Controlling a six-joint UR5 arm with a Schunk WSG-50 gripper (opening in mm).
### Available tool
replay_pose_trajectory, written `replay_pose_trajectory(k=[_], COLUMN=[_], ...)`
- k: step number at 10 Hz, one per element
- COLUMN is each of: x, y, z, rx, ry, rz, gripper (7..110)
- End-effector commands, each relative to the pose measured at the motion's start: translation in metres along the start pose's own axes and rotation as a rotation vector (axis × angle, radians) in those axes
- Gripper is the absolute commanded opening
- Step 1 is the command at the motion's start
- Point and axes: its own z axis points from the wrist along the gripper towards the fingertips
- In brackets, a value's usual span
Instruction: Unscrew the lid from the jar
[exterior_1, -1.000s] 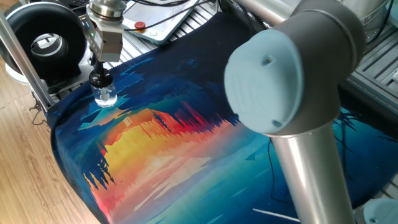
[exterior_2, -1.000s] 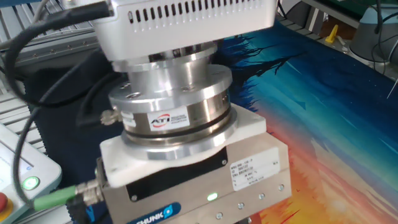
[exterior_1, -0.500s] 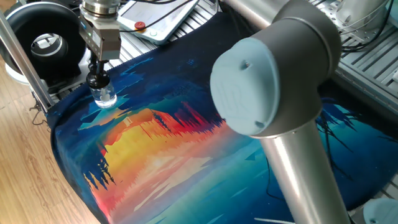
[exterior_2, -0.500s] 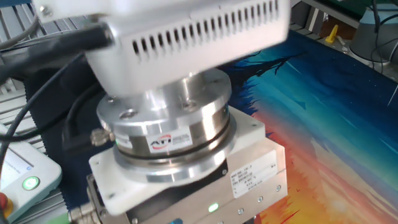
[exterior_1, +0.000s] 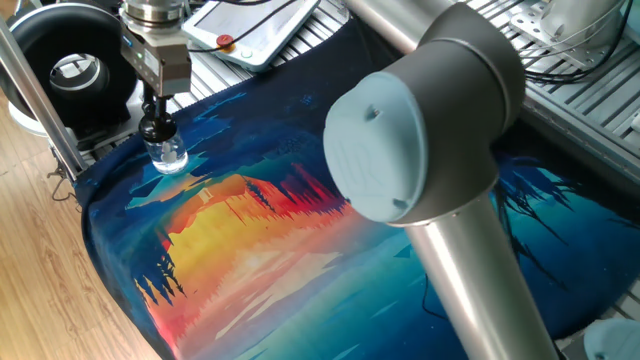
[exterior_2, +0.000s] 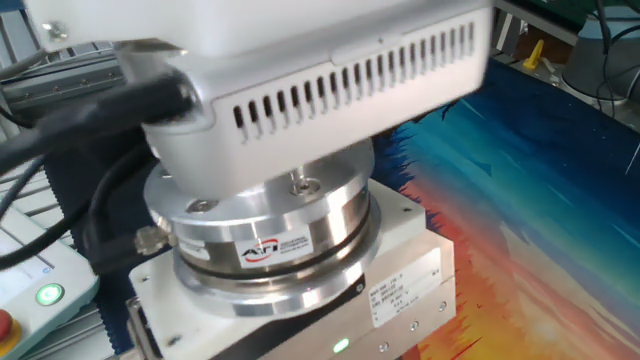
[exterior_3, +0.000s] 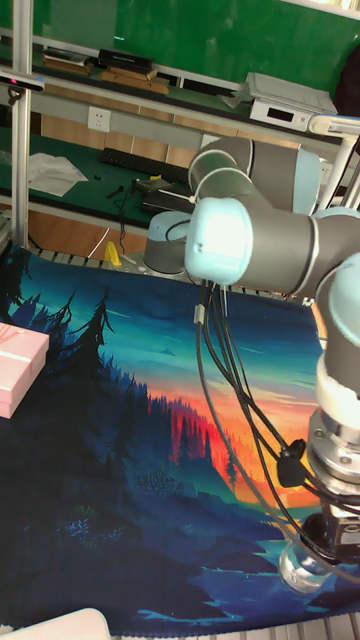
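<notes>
Hand (exterior_1: 156, 118) pinches one lid (exterior_1: 155, 129) atop one jar (exterior_1: 167, 154).

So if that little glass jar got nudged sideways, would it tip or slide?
Probably slide or tip rather than bend: the jar looks like clear rigid glass, so likely breakable. Its squat rounded body should resist tipping, though the lid and narrow neck give a high point to lever on. The gripper appears closed on the lid, steadying it.
</notes>
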Motion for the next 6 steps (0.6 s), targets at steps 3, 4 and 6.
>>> replay_pose_trajectory(k=[3,4,6], x=[-0.001,0.006,0.022], y=[-0.017,-0.015,-0.008], z=[-0.007,-0.007,-0.007], rx=[0.042,0.043,0.035], ry=[0.061,0.076,0.112], rz=[-0.014,0.034,0.105], gripper=[44,44,44])
